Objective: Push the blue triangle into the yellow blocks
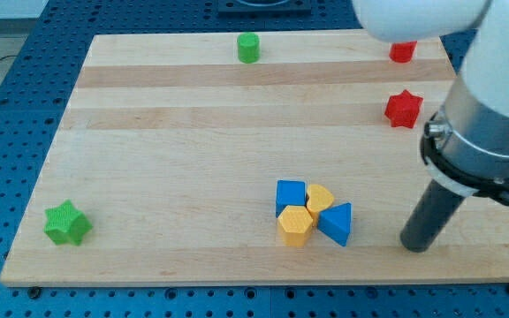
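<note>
The blue triangle point(337, 223) lies near the board's bottom edge, right of centre. It touches two yellow blocks: a yellow hexagon point(295, 225) on its left and a yellow heart-like block point(320, 199) above-left. A blue cube point(290, 195) sits against the yellow blocks on their upper left. My tip point(415, 246) rests on the board to the right of the blue triangle, apart from it by a clear gap.
A green star point(66, 223) lies at the view's bottom left. A green cylinder point(248, 47) stands at the top centre. A red star point(403, 109) and a red block point(402, 51) sit at the top right. The arm's body point(493, 115) covers the right edge.
</note>
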